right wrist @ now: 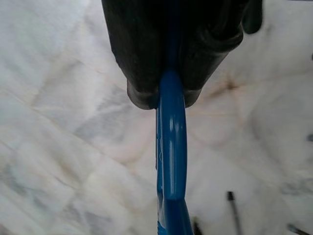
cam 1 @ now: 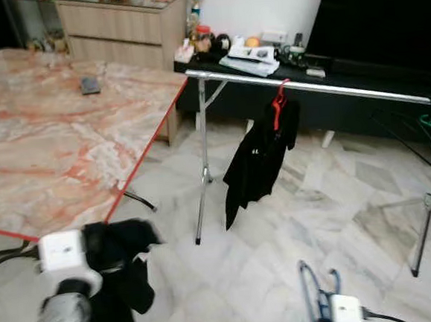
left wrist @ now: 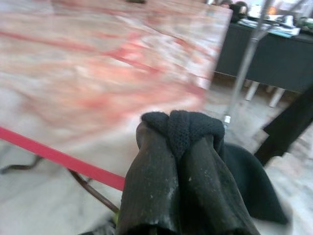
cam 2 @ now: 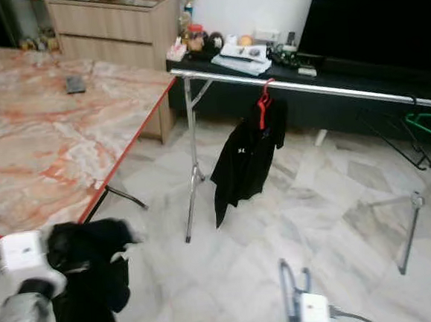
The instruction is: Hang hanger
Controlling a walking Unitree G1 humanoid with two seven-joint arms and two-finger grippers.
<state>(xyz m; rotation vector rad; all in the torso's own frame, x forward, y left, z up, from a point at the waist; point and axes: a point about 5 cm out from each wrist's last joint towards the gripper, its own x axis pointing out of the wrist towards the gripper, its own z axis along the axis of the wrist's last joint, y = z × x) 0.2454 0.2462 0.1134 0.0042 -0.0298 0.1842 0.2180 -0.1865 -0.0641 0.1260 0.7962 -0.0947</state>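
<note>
Right wrist view shows your right gripper (right wrist: pixel 168 95) pinching the blue hanger (right wrist: pixel 171 161) low over the floor. Your left gripper (left wrist: pixel 178 142) squeezes black cloth (cam 1: pixel 123 265) beside the worktop (cam 1: pixel 57 136). Ahead, the rail (cam 1: pixel 307 87) holds a black shirt (cam 1: pixel 256 158).

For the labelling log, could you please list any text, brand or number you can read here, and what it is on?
None can be read.
Hanging black garment: small white mark on the chest, too blurred.
Items on the black console: any labels too small.
</note>
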